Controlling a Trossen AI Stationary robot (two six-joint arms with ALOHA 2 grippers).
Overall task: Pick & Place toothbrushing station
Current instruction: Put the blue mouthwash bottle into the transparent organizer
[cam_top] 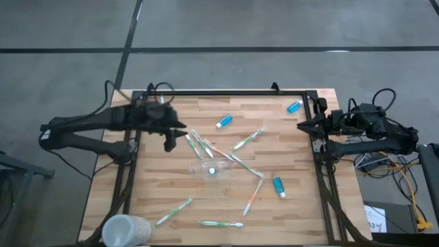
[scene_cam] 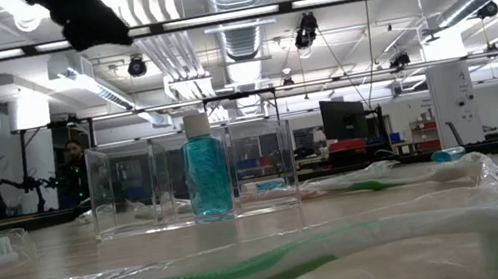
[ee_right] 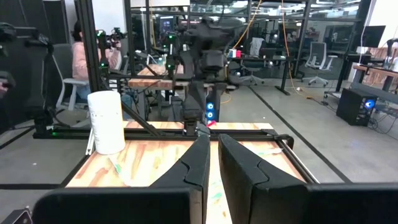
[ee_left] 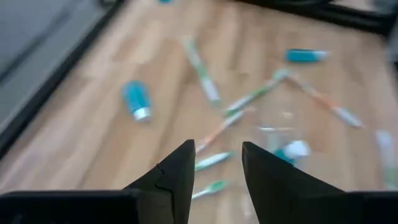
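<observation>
The clear toothbrush holder (cam_top: 211, 169) is seen lying near the middle of the wooden table (cam_top: 171, 226), a blue tube (scene_cam: 207, 178) inside it; toothbrushes (cam_top: 173, 210) are scattered around; the left gripper (cam_top: 175, 134) is held above the table's left part, jaws apart, empty; the right gripper (cam_top: 302, 125) is parked at the right edge, jaws closed, empty.
</observation>
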